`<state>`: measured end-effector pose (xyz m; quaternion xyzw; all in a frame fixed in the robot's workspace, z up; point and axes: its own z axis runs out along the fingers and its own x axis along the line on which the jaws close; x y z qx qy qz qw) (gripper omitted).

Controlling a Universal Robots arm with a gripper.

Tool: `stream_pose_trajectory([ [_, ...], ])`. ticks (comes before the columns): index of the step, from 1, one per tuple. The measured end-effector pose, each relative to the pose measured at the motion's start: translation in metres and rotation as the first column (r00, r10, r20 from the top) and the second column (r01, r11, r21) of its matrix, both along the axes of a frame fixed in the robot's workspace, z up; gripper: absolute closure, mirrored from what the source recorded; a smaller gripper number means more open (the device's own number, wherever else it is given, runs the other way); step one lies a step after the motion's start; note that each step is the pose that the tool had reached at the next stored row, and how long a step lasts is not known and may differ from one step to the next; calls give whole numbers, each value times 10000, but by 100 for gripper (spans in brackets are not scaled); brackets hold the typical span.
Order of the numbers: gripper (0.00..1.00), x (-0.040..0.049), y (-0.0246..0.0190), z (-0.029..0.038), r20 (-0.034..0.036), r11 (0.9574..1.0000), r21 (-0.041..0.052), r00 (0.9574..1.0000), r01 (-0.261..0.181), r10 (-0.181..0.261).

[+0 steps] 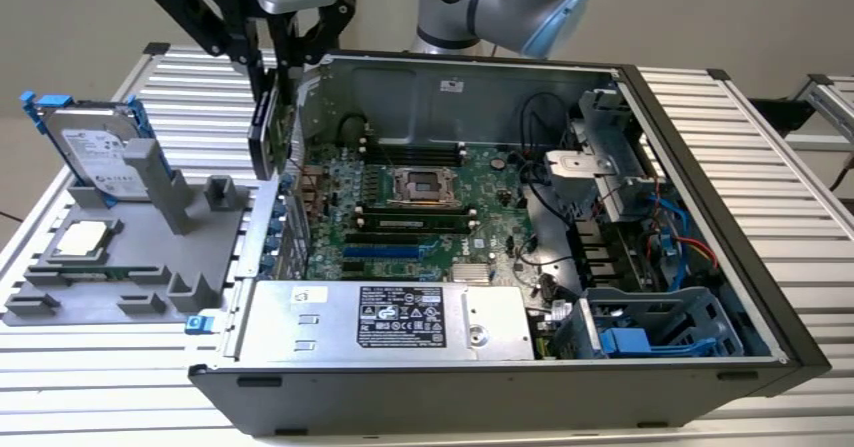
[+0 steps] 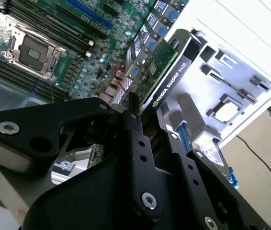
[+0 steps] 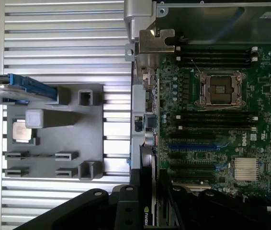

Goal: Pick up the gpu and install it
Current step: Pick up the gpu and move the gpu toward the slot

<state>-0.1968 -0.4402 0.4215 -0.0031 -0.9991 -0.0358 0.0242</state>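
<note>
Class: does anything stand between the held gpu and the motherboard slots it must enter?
Nothing visible covers the slots. The gpu, shut in the gripper, hangs close beside the case wall, which it must clear.

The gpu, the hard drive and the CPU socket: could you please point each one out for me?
gpu (image 2: 160, 64), second wrist view, on its green circuit board face.
hard drive (image 1: 96, 152), exterior view, on its silver labelled face.
CPU socket (image 3: 220, 89), first wrist view, on the socket's middle.

Open computer case (image 1: 400, 87), grey tray (image 1: 80, 312)
</note>
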Motion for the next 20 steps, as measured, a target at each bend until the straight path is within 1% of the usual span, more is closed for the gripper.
stream_pose_trajectory([
  [20, 100, 47, 0, 0, 5, 10000, 1, 10000, 1, -1],
])
